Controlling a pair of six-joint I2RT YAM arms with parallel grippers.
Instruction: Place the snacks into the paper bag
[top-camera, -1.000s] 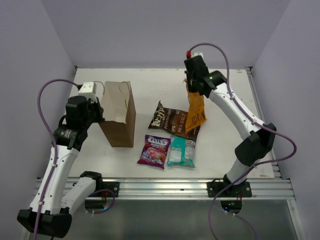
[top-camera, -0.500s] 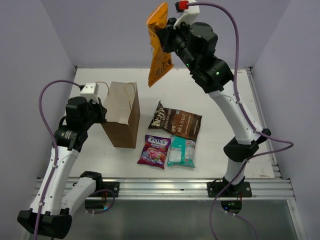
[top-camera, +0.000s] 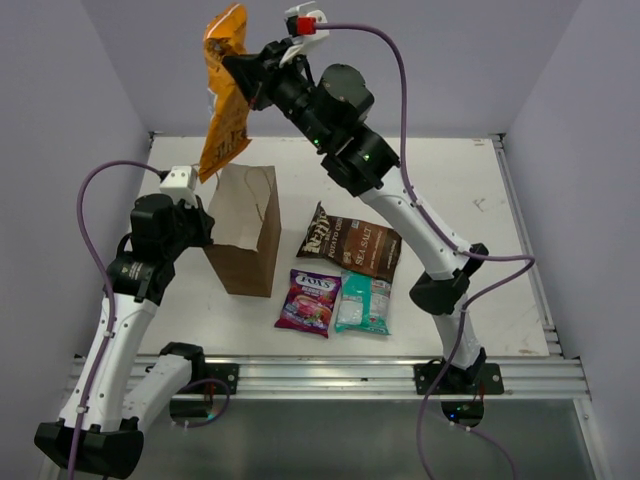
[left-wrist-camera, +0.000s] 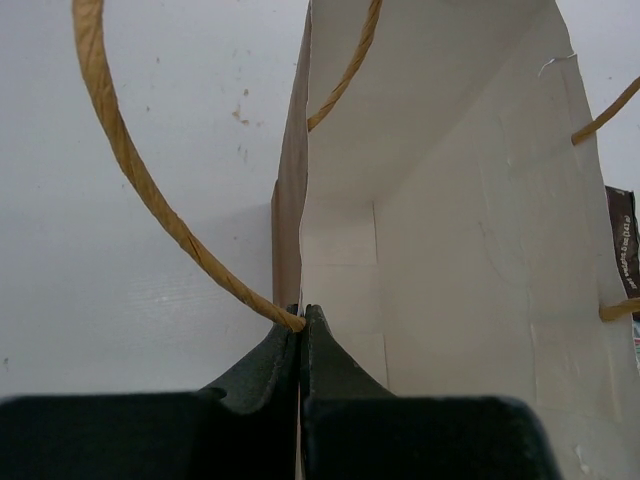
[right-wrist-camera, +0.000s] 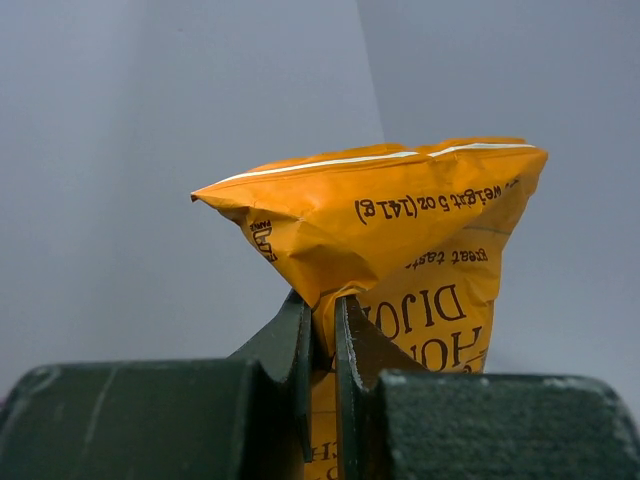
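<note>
My right gripper (top-camera: 236, 68) is shut on the upper part of the orange chip bag (top-camera: 223, 110), which hangs high in the air just above the open mouth of the brown paper bag (top-camera: 243, 240). In the right wrist view the orange chip bag (right-wrist-camera: 420, 240) is pinched between my fingers (right-wrist-camera: 322, 305). My left gripper (top-camera: 205, 222) is shut on the left rim of the paper bag (left-wrist-camera: 450, 230) where a twisted handle (left-wrist-camera: 130, 170) is attached, holding it upright and open. The dark brown chip bag (top-camera: 351, 241), purple Fox's bag (top-camera: 309, 302) and teal-white packet (top-camera: 363, 303) lie flat on the table.
The white table (top-camera: 460, 250) is bounded by grey walls at the back and sides and a metal rail at the near edge (top-camera: 330, 375). The right arm reaches across above the packets toward the left.
My right gripper has lifted the orange chip bag off the dark brown bag and carried it up and to the left, to above the paper bag. The left arm has held still.
</note>
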